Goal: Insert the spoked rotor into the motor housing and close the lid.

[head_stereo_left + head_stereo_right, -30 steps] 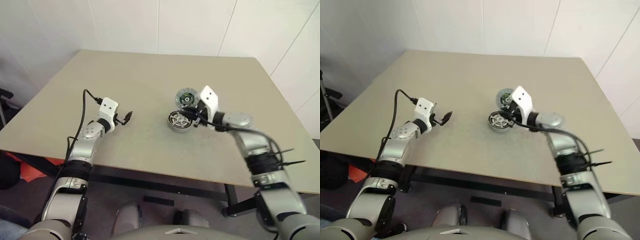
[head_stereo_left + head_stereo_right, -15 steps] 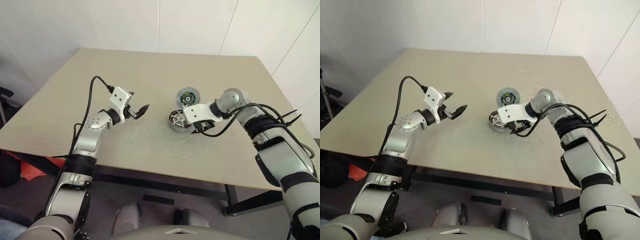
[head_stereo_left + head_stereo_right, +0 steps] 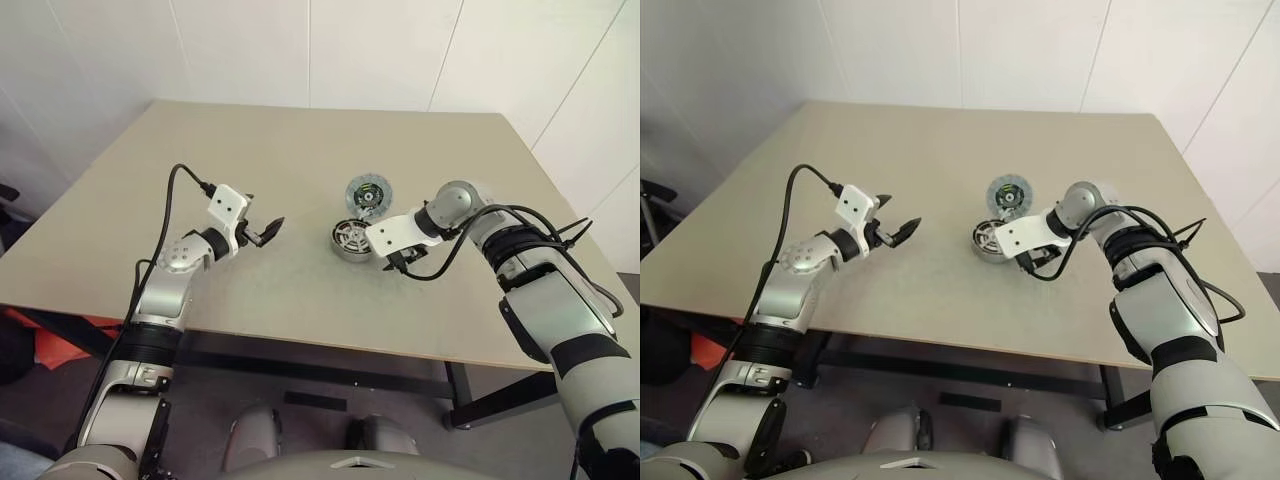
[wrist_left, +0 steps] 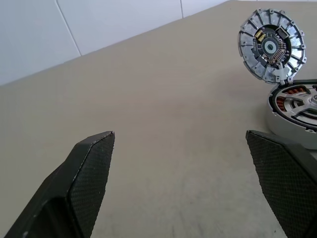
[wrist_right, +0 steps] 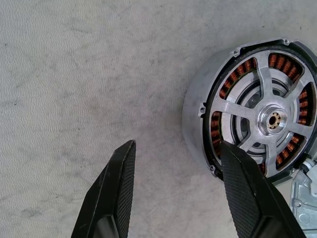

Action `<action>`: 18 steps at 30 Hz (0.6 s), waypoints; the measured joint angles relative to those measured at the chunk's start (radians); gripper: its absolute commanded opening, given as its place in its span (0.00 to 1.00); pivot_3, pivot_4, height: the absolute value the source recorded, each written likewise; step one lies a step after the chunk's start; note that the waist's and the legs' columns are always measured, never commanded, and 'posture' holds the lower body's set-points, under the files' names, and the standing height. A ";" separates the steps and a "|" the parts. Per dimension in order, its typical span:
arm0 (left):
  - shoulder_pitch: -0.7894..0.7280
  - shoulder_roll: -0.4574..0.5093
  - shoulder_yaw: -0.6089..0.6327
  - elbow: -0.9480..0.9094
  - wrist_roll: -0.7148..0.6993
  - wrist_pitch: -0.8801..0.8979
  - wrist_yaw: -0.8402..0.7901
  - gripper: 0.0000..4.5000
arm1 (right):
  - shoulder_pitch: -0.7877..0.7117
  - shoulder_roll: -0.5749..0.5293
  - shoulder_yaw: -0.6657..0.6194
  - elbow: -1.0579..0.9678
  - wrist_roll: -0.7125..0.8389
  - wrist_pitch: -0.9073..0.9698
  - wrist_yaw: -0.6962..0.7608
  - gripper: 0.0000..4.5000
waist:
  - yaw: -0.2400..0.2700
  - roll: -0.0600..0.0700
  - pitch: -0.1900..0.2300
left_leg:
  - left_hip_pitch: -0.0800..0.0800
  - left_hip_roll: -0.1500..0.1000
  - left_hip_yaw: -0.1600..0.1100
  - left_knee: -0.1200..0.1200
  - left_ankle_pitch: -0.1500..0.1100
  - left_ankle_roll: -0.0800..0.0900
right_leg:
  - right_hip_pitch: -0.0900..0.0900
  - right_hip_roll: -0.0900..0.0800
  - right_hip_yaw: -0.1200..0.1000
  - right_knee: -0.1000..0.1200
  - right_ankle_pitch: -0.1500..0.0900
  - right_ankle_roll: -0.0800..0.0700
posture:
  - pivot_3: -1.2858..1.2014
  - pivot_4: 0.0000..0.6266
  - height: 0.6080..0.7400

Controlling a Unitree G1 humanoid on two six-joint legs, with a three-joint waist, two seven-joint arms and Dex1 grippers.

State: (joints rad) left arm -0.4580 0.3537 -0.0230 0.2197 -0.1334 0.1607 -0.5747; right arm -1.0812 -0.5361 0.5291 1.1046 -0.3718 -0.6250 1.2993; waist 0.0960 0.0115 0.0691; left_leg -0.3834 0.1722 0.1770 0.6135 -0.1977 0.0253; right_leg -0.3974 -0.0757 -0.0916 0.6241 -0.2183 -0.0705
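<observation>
Tabletop (image 3: 300,150); motor housing (image 5: 250,116) partly cropped

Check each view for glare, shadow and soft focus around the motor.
Head views: even, soft light on the table, with no hard shadows. Left wrist view: the raised lid is crisp, while the near fingers look soft. Right wrist view: the rotor sits sharp in the housing, its silver spokes bright but not blown out, copper windings clear; the table's grain is sharp too.

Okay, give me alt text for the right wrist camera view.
The spoked rotor sits inside the motor housing on the grey table, copper windings showing between its spokes. The open right gripper hovers just beside the housing, holding nothing.
</observation>
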 measured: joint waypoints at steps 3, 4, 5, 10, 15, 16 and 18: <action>-0.003 -0.001 -0.002 0.002 0.002 0.000 0.003 1.00 | 0.000 0.013 -0.003 0.011 -0.014 -0.005 -0.029 0.66 | -0.006 0.000 0.000 | 0.000 0.000 0.000 0.000 0.000 0.000 | 0.000 0.000 0.000 0.000 0.000 0.000 | 0.52 0.00 1.00; -0.005 -0.001 -0.003 0.003 0.002 -0.001 0.004 1.00 | 0.000 0.019 -0.004 0.012 -0.017 -0.005 -0.036 0.66 | -0.009 0.000 0.000 | 0.001 0.000 0.000 0.001 0.000 0.000 | 0.000 0.000 0.000 0.000 0.000 0.000 | 0.52 0.00 1.00; -0.006 0.000 -0.003 0.006 0.003 -0.002 0.006 1.00 | 0.000 0.024 -0.006 0.013 -0.021 -0.004 -0.040 0.62 | -0.012 0.000 0.000 | 0.002 0.000 0.000 0.001 0.000 0.000 | 0.001 0.000 0.000 0.001 0.000 0.000 | 0.52 0.00 1.00; -0.007 0.000 -0.003 0.024 0.008 -0.006 0.017 1.00 | -0.003 0.044 -0.009 0.011 -0.026 -0.010 -0.062 0.32 | -0.022 0.000 0.000 | 0.004 0.001 0.000 0.000 0.001 -0.002 | 0.002 0.000 0.000 0.001 0.000 0.000 | 0.52 0.00 1.00; -0.009 0.004 -0.003 0.044 0.019 -0.012 0.028 1.00 | -0.015 0.049 -0.011 0.009 -0.038 -0.026 -0.058 0.00 | -0.026 -0.001 0.000 | 0.002 0.001 0.000 0.000 0.000 0.000 | 0.002 0.001 0.000 0.000 0.000 -0.001 | 0.52 0.00 1.00; -0.010 0.003 -0.003 0.044 0.020 -0.012 0.030 1.00 | -0.015 0.052 -0.009 0.010 -0.043 -0.030 -0.063 0.00 | -0.028 -0.001 0.000 | 0.002 0.000 0.000 0.000 0.000 0.000 | 0.001 0.001 0.000 0.000 0.000 -0.001 | 0.52 0.00 1.00; -0.012 0.003 -0.003 0.044 0.021 -0.013 0.034 1.00 | -0.015 0.054 -0.006 0.013 -0.058 -0.041 -0.082 0.00 | -0.030 -0.001 0.000 | 0.002 0.001 0.000 0.000 0.000 -0.001 | 0.001 0.001 0.000 0.001 0.000 -0.001 | 0.52 0.00 1.00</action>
State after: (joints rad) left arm -0.4696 0.3565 -0.0256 0.2641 -0.1123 0.1474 -0.5410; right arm -1.0960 -0.4824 0.5234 1.1172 -0.4302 -0.6660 1.2169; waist 0.0661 0.0110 0.0688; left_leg -0.3811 0.1728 0.1771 0.6134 -0.1974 0.0245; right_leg -0.3968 -0.0751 -0.0914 0.6249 -0.2182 -0.0715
